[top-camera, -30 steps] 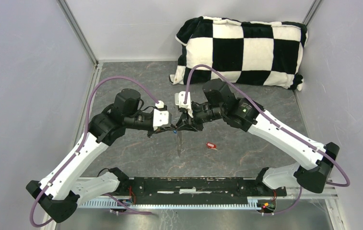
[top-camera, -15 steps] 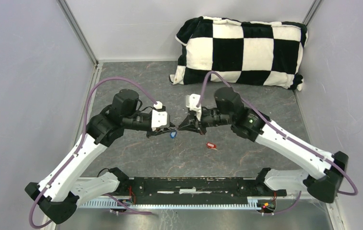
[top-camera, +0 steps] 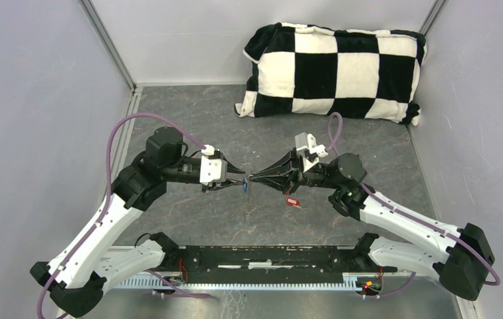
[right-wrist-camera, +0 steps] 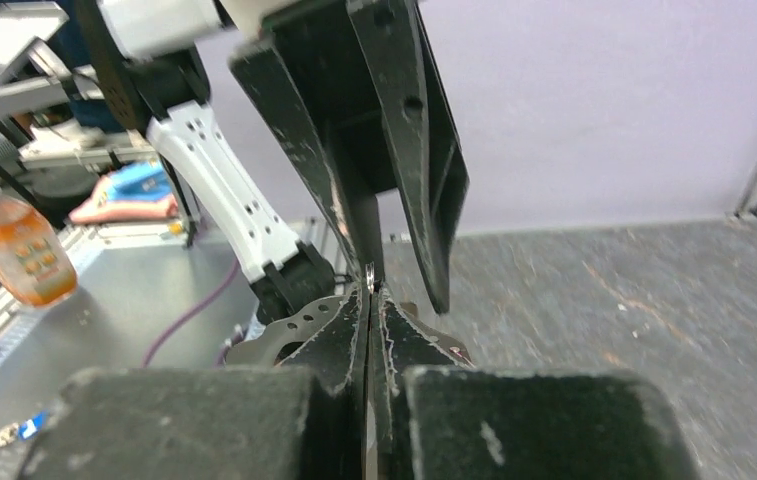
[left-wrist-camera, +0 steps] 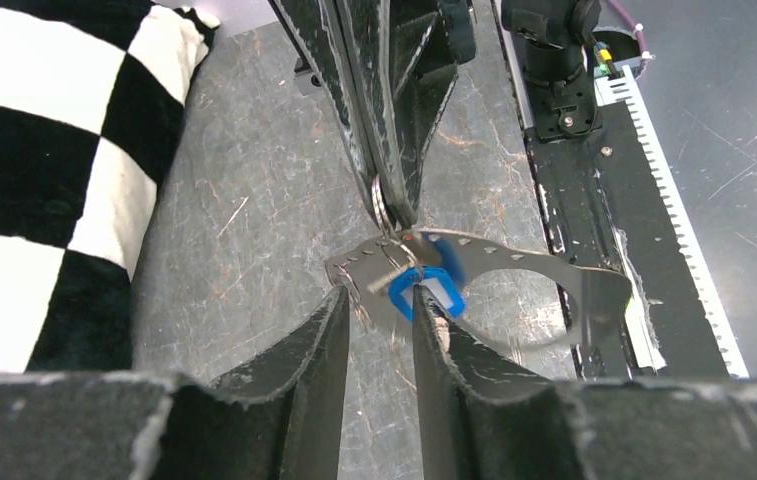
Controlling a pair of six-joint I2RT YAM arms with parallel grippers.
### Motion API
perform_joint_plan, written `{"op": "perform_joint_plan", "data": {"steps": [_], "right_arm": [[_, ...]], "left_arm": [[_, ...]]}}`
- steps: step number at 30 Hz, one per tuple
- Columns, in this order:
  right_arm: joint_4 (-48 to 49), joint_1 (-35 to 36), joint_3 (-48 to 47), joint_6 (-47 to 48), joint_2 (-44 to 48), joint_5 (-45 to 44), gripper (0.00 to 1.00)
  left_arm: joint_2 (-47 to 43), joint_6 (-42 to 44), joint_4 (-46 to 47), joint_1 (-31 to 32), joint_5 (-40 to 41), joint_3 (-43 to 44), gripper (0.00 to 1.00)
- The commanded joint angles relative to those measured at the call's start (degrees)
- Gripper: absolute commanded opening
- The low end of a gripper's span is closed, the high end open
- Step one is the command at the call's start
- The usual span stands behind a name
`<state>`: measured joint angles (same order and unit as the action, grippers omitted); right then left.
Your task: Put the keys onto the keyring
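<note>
Over the middle of the table my two grippers meet tip to tip. My right gripper [top-camera: 254,178] [right-wrist-camera: 372,292] is shut on the thin top edge of the grey keyring [left-wrist-camera: 514,262], whose flat band [right-wrist-camera: 289,322] sags below its fingers. The blue-headed key [left-wrist-camera: 432,292] [top-camera: 244,188] hangs at the keyring, its head touching one fingertip of my left gripper [left-wrist-camera: 379,298] [top-camera: 238,181]. That gripper's jaws stand apart with the edge of the key's head between their tips. The red-headed key [top-camera: 292,201] lies on the table just under my right wrist.
A black-and-white checkered pillow [top-camera: 335,70] [left-wrist-camera: 44,180] lies against the back wall. A black rail [top-camera: 255,256] with the arm bases runs along the near edge. Grey walls close in the table on the left, right and back.
My left gripper has opened and risen slightly. My right gripper has shut and risen a little. The keyring no longer dangles straight down.
</note>
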<state>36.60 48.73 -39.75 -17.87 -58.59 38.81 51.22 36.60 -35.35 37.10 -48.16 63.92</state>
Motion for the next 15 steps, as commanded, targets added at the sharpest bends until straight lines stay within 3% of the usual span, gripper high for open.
{"op": "perform_joint_plan", "data": {"steps": [1,5,15], "right_arm": [[19.0,0.0,2.1,-9.2,-0.7,-0.1,0.0],[21.4,0.0,2.7,-11.0,-2.3,0.1,0.0],[24.9,0.0,4.8,-13.0,-3.9,-3.0,0.0]], "left_arm": [[0.5,-2.2,3.7,0.3,-2.8,-0.5,0.34],[0.4,-2.4,4.5,0.3,-3.1,-0.3,0.19],[0.0,-2.8,5.0,0.3,-10.0,-0.8,0.21]]}}
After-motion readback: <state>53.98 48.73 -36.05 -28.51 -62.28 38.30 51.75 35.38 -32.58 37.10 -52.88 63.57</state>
